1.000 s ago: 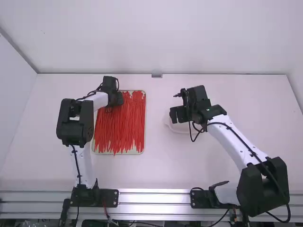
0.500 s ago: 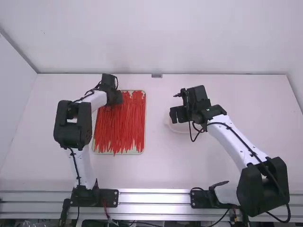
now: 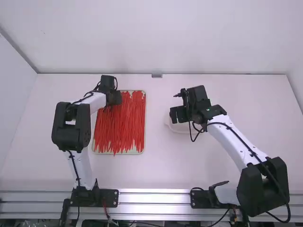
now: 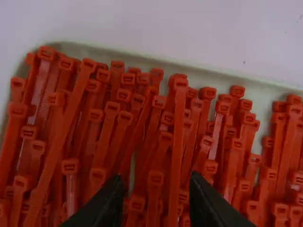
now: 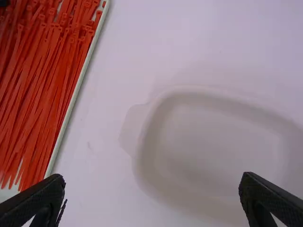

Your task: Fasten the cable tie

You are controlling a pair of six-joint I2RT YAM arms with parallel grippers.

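Red cable ties [image 3: 122, 125] lie heaped in a flat tray [image 3: 145, 120] at nine o'clock on the white worktop [image 3: 246, 94]. The left hand [image 4: 158, 201] hovers over the pile's eleven o'clock corner, fingers parted. At three o'clock from the tray, the right hand [image 5: 151, 203] is spread wide above a pale dish [image 5: 213, 142].

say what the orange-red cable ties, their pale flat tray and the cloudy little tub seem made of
Orange-red cable ties: moulded plastic, likely nylon; ribbed straps, square heads. Pale flat tray: probably matte plastic; thin rounded rim. Cloudy little tub: thin translucent plastic; see-through walls.
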